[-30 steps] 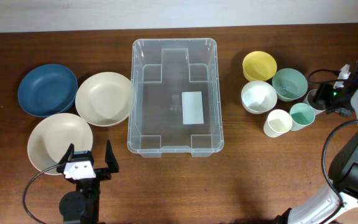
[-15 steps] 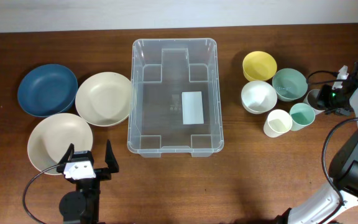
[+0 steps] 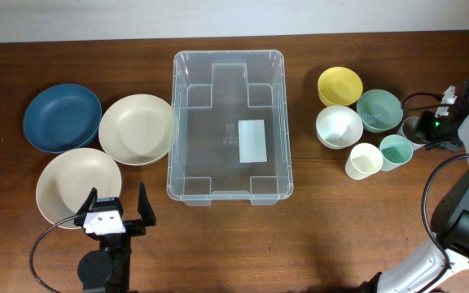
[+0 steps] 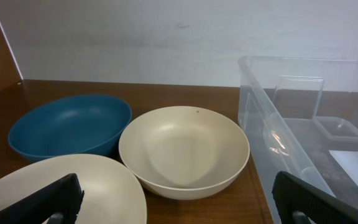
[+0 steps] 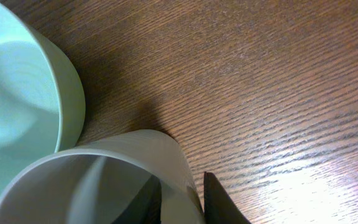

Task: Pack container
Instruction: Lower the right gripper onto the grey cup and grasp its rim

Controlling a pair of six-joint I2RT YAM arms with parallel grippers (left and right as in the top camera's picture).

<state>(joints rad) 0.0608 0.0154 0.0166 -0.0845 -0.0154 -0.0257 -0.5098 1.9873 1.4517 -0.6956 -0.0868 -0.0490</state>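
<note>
The clear plastic container (image 3: 172,146) stands empty at the table's middle, a white label on its base. Its wall (image 4: 278,124) also shows at the right of the left wrist view. My left gripper (image 3: 116,198) rests near the front edge, wide open, with nothing between its fingers (image 4: 180,202). At the far right my right gripper (image 3: 427,129) is at a grey cup (image 3: 414,128). In the right wrist view one finger is inside the grey cup (image 5: 92,180) and the other outside, and the gripper (image 5: 182,193) is shut on the cup's wall.
Left of the container lie a blue bowl (image 3: 62,116) and two cream bowls (image 3: 135,129), (image 3: 76,185). On the right stand a yellow bowl (image 3: 339,85), a white bowl (image 3: 338,125), a green bowl (image 3: 379,109), a cream cup (image 3: 364,160) and a teal cup (image 3: 396,151).
My right gripper has closed on the grey cup. The left arm, the container and the bowls have not moved.
</note>
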